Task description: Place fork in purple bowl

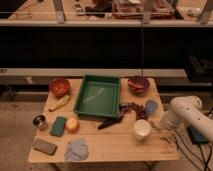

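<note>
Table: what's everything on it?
table: one, wooden, centre
tray: one, green, mid-table
orange bowl: one, orange-red, back left
purple bowl: one, purple, back right
banana: one, yellow, left of tray
metal cup: one, silvery, left edge
sponge: one, green, front left
fruit: one, orange, beside sponge
cloth: one, blue-grey, front edge
black-handled utensil: one, black, before tray
white cup: one, white, front right
fork: one, pale, right of white cup
arm: one, white, right side
gripper: one, pale, table's right edge, by fork

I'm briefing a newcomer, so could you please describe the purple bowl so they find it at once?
On the wooden table, the purple bowl sits at the back right corner, right of the green tray. It is dark maroon, unlike the orange bowl at back left and the white cup nearer the front, beside the claw.
</note>
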### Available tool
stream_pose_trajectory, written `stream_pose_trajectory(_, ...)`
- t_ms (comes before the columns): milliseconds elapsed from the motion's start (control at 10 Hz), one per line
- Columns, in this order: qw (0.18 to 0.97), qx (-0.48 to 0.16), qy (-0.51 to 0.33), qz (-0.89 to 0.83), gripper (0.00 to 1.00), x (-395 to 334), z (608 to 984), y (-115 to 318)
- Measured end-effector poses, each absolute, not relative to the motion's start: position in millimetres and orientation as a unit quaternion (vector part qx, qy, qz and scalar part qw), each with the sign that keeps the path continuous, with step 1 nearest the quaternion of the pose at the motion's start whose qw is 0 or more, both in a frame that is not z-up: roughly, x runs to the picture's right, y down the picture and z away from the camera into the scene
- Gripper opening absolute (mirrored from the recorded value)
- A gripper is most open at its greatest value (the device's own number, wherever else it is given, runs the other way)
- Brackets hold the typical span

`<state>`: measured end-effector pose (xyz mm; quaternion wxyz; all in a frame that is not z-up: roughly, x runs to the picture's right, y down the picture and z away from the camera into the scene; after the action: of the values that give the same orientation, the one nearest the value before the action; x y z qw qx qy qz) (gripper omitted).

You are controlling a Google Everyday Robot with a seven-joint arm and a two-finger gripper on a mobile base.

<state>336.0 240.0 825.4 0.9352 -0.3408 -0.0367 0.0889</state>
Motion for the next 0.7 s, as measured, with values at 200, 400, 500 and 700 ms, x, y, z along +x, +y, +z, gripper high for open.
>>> stream_pose_trajectory(200,0.936,-0.34,-0.034,0.087,0.03,338.1,826.0,240.7)
stream_pose_trajectory(400,0.935,-0.344,-0.029,0.079,0.03,332.5,829.7,242.4)
stream_pose_trajectory(500,0.936,-0.342,-0.03,0.08,0.03,332.6,829.7,241.6)
stream_pose_trajectory(700,0.935,-0.345,-0.029,0.08,0.03,333.1,827.2,242.1)
